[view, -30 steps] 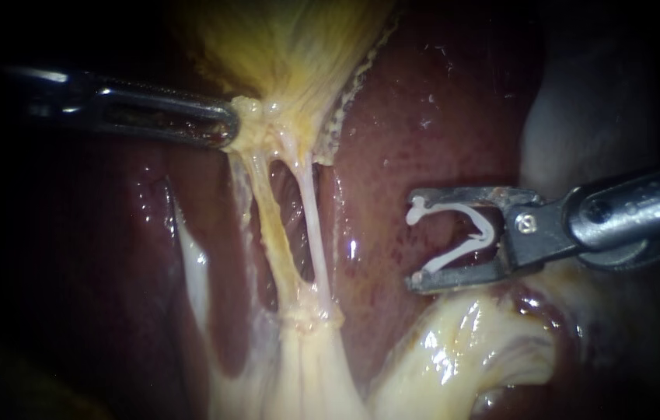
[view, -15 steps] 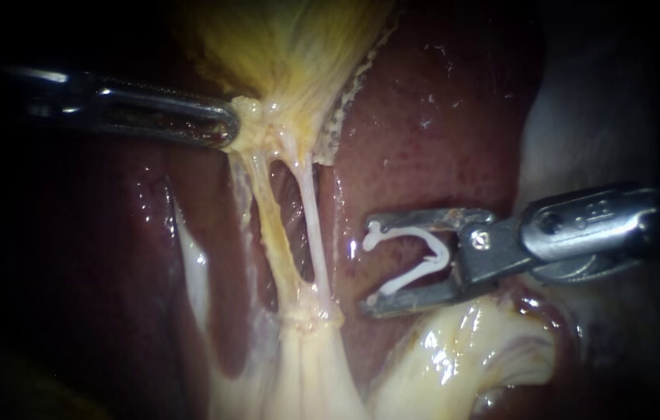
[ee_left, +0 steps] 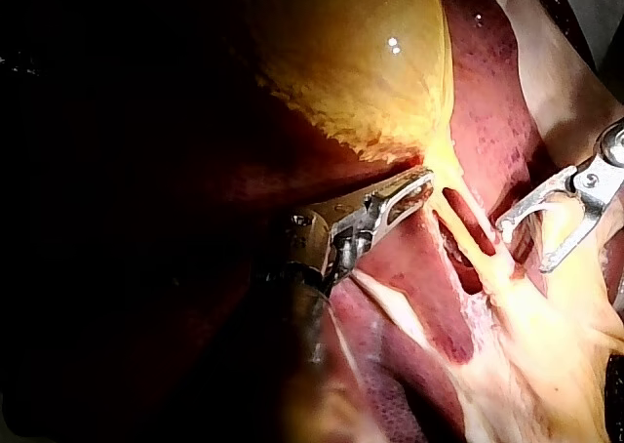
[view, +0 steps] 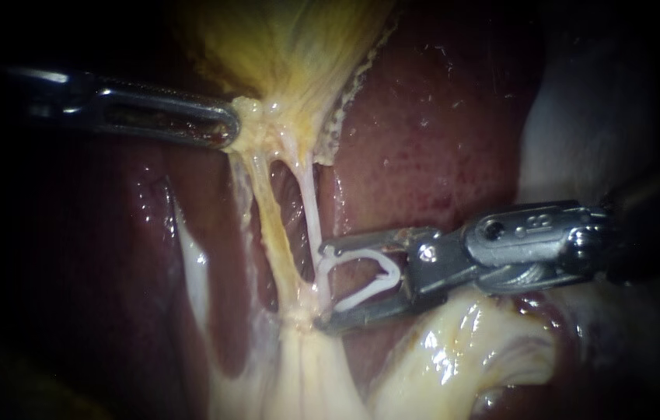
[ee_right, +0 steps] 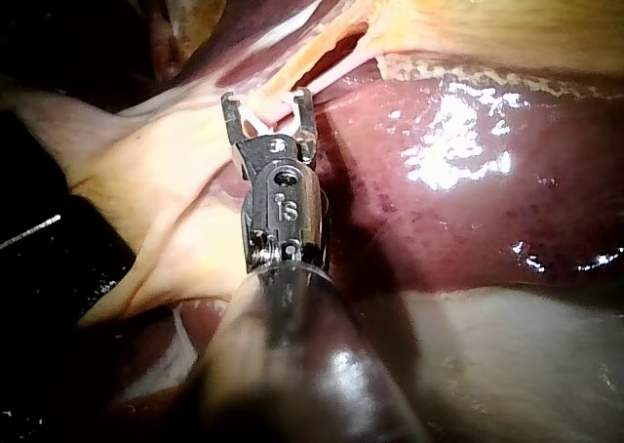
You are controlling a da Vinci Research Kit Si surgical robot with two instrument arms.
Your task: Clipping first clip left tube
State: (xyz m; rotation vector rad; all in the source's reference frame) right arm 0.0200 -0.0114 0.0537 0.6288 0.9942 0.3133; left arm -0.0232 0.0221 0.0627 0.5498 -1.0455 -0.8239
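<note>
R instrument [view: 322, 288]: jaws spread wide, cradling 1 open white clip [view: 389, 274], clip mouth against the pale right tube [view: 308, 202]. Yellowish left tube [view: 267, 218] sits just left, outside the clip. L instrument [view: 227, 128]: jaws clamped on gallbladder [view: 291, 47] neck. 2 instruments, 2 tubes, all over liver [view: 423, 140].

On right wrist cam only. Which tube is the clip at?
Observer: Endoscope view: the clip, open in the right tool, has its tips at the right tube, short of the left tube.
Operator: Tube inside the clip?
Observer: Not clearly; the tips only reach its near edge.
Operator: Left tool?
Observer: The left tool has its jaws clamped on the base of the gallbladder, above both tubes.
</note>
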